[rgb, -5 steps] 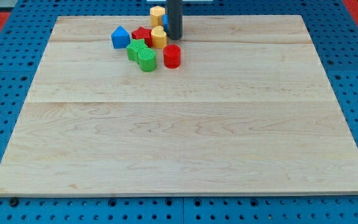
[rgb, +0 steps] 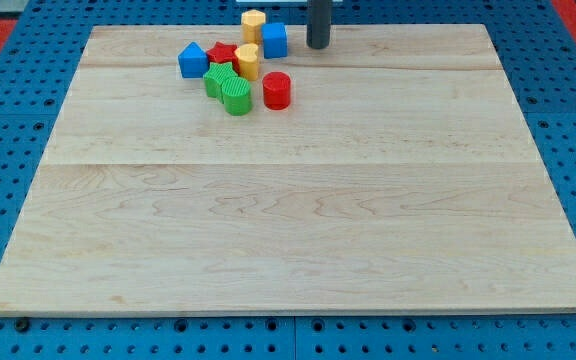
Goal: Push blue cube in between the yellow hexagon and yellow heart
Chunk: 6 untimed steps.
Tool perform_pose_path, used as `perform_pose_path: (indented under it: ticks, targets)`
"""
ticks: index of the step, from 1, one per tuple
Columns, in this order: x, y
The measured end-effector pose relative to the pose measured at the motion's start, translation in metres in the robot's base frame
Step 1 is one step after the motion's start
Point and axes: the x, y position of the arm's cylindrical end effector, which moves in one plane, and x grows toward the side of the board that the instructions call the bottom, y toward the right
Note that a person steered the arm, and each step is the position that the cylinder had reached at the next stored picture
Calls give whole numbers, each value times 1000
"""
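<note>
The blue cube (rgb: 274, 39) sits near the view's top, just right of the yellow hexagon (rgb: 253, 21) and up-right of the yellow heart (rgb: 247, 61). It touches or nearly touches both. My tip (rgb: 317, 45) stands to the right of the blue cube, with a small gap between them.
A blue pentagon-like block (rgb: 193, 60), a red star (rgb: 224, 53), two green blocks (rgb: 218, 80) (rgb: 236, 96) and a red cylinder (rgb: 276, 90) cluster below and left of the cube. The wooden board (rgb: 288, 230) lies on a blue pegboard.
My tip has moved right, from in front of the blue cube to a spot right of it. The blue cube now shows fully.
</note>
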Motion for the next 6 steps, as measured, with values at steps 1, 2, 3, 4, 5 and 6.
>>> perform_pose_path:
  ticks: [1,2,3,4,5,6]
  targets:
    - [-10,-9]
    - [-10,-24]
    - [-5,-31]
    - [32,-58]
    - [44,-61]
    - [46,-37]
